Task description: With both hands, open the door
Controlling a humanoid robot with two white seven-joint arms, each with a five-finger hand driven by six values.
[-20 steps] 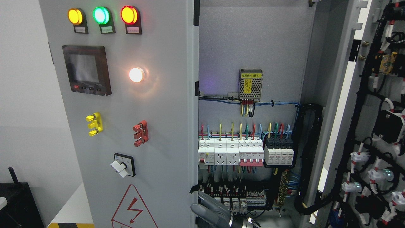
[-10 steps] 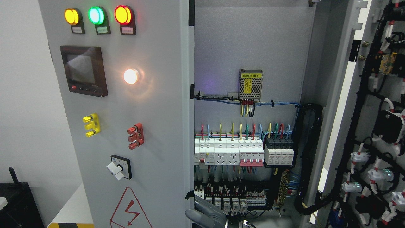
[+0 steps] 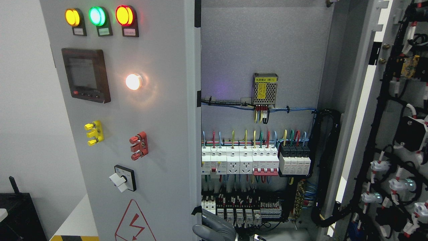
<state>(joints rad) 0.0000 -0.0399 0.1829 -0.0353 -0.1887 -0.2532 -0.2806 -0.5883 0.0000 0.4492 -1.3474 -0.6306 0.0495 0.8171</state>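
Note:
The grey left door point(image 3: 160, 134) of the electrical cabinet stands partly swung out to the left; it carries three lamps, a meter screen and switches. Its free edge point(image 3: 196, 150) runs down the middle of the picture. At the bottom edge my right hand point(image 3: 210, 227) sits against that edge, its grey fingers point(image 3: 215, 219) curled around the edge from the inside. Only the hand and a bit of wrist show. The right door point(image 3: 364, 100) stands wide open at the right. My left arm is out of view.
Inside the cabinet are a row of white breakers point(image 3: 240, 162), coloured wires, a small power supply point(image 3: 264, 88) and terminal blocks point(image 3: 240, 209). Black cable looms and connectors cover the right door's inner face point(image 3: 398, 167). A black box point(image 3: 16, 214) sits at the lower left.
The left door has swung further out to the left, showing more of the breakers. My right hand has moved left and slightly down along with the door's edge.

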